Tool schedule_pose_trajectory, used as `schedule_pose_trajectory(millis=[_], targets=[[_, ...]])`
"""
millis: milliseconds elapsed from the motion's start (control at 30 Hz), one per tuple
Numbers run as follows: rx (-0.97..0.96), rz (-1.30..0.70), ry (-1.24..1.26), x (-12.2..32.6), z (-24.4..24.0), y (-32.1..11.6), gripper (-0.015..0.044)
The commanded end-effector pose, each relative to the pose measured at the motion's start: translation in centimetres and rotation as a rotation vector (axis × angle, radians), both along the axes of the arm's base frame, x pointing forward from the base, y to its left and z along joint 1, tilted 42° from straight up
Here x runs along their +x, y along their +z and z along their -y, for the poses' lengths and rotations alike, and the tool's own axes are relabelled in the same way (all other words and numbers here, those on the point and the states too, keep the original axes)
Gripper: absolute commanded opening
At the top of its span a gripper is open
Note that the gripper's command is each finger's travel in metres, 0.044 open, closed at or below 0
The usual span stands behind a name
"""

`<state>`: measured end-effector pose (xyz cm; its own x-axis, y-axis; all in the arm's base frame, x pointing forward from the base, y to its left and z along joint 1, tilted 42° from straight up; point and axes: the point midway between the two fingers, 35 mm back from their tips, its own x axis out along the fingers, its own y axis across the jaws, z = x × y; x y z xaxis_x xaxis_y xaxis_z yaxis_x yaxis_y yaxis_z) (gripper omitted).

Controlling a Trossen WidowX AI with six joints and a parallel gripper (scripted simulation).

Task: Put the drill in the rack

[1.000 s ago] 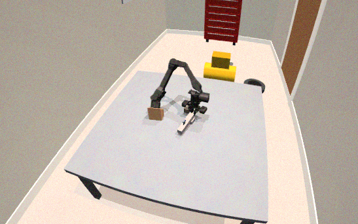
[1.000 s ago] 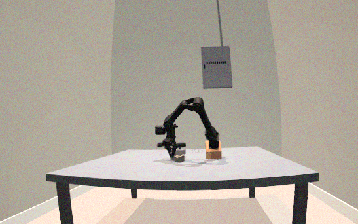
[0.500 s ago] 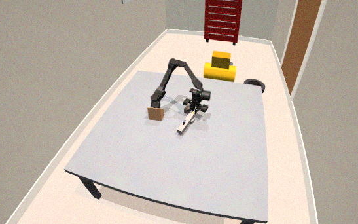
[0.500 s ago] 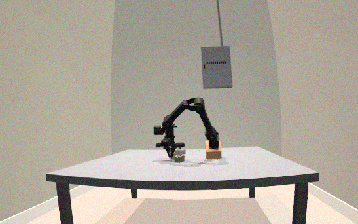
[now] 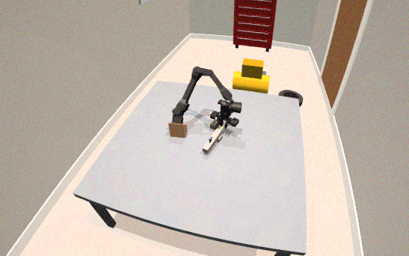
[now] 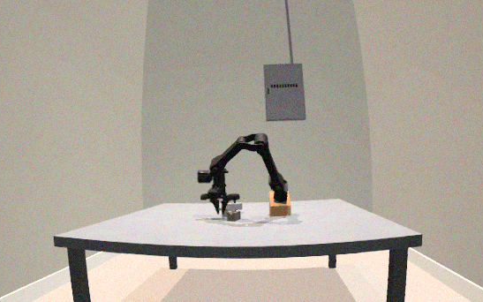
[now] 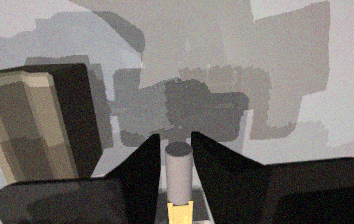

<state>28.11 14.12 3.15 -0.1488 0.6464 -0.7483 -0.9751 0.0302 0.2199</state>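
Note:
My gripper [image 5: 223,126] [image 6: 221,214] [image 7: 175,139] is partly open and empty, low over the far end of a long pale holder [image 5: 212,141]. The drill [image 7: 179,175] shows in the wrist view as a grey round shank with a yellow band behind it, pointing up the picture from the holder. It lies in line with the gap between the fingers and is not gripped. A small dark part [image 5: 210,139] sits on the holder; I cannot tell if it is the key. The grooved tan rack [image 5: 214,124] [image 6: 234,216] [image 7: 33,125] stands close beside the gripper, left in the wrist view.
The arm's base stands at an orange-brown block [image 5: 178,130] [image 6: 280,209] on the grey table [image 5: 186,187] [image 6: 326,230]. Past the table's far edge are a yellow machine [image 5: 250,81], a black tyre [image 5: 291,93] and a red tool cabinet [image 5: 254,24].

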Motion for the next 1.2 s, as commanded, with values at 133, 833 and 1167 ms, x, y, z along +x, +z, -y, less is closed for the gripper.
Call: schedule_pose_trajectory(millis=[133,833,1167], targets=[[0.0,-0.001,0.001,-0.1,0.0,-0.1,0.0289],[0.003,0.006,-0.003,-0.1,0.6,-1.1,0.044],[0.003,0.006,-0.003,-0.3,0.8,-1.5,0.044]])
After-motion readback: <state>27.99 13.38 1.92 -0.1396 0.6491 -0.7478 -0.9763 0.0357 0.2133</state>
